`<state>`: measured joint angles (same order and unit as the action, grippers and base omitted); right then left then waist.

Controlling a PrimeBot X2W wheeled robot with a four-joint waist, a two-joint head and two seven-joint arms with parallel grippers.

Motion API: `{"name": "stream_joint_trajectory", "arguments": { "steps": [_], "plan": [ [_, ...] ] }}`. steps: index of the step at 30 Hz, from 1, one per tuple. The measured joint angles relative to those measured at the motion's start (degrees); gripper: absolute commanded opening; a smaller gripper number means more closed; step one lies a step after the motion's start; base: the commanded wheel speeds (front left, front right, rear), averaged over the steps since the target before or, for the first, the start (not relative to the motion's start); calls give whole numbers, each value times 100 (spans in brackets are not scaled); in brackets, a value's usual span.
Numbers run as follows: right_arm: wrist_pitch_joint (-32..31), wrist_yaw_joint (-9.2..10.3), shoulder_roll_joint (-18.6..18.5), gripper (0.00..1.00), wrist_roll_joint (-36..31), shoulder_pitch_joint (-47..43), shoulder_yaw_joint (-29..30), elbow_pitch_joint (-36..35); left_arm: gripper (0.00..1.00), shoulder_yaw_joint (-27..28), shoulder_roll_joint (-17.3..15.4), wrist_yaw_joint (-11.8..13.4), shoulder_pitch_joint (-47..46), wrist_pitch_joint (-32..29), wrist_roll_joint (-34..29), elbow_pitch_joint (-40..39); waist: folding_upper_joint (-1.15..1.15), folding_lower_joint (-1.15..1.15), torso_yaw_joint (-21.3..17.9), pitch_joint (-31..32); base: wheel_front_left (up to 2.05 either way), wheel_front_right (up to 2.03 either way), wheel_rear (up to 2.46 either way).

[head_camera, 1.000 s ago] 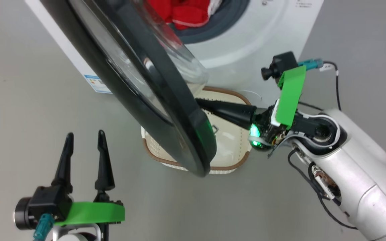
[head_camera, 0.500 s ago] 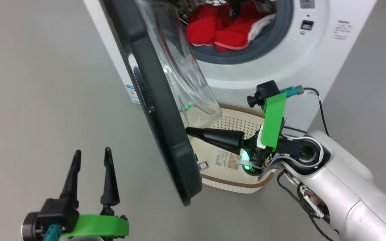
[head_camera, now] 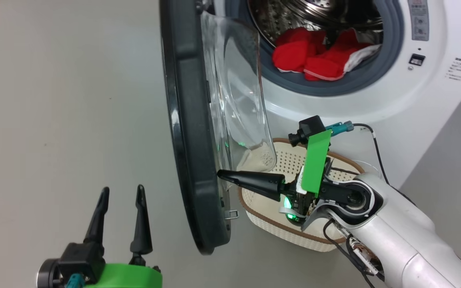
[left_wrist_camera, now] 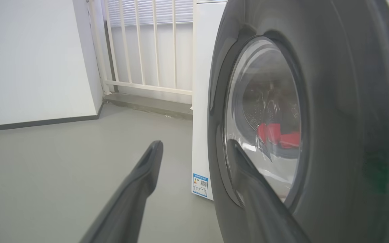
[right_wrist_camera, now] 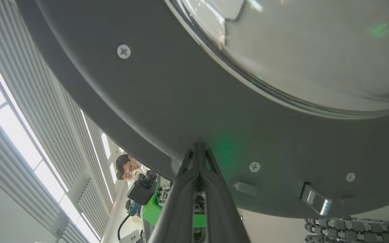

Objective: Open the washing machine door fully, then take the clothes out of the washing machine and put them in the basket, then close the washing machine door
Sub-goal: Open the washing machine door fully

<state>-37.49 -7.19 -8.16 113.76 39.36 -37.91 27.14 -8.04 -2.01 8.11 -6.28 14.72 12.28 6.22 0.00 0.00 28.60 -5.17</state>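
Note:
The washing machine door (head_camera: 186, 140) stands edge-on to me, its glass bowl (head_camera: 238, 100) bulging toward the washing machine (head_camera: 414, 100). Red clothes (head_camera: 314, 56) lie in the drum opening. My right gripper (head_camera: 220, 174) is shut, and its tips (right_wrist_camera: 198, 145) touch the door's dark inner rim (right_wrist_camera: 181, 101) below the glass. The basket (head_camera: 262, 208) sits on the floor under this arm, in front of the machine. My left gripper (head_camera: 120, 196) is open and holds nothing, outside the door; in the left wrist view its fingertips (left_wrist_camera: 154, 148) stand before the door's front (left_wrist_camera: 333, 101).
Grey floor spreads to the left of the door. A white railing (left_wrist_camera: 147, 50) and a wall stand behind the machine's side, which carries a blue label (left_wrist_camera: 200, 184). The door's latch hook (head_camera: 232, 215) sticks out near its lower edge. A person (right_wrist_camera: 127, 167) shows in the right wrist view.
The door has swung wider, from slanted across the opening to edge-on, with my shut right gripper staying at its inner rim. The head camera has shifted, showing more of the drum.

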Motion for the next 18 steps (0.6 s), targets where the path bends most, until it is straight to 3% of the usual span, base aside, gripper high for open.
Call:
{"name": "stream_joint_trajectory", "arguments": {
  "steps": [18],
  "plan": [
    [-94, 0, 291, 0, -268, 21, -58, 331, 100, 32, -5, 153, 260, 0, 27, -304, 0, 0, 170, -26, 0, 0, 0]
  ]
}}
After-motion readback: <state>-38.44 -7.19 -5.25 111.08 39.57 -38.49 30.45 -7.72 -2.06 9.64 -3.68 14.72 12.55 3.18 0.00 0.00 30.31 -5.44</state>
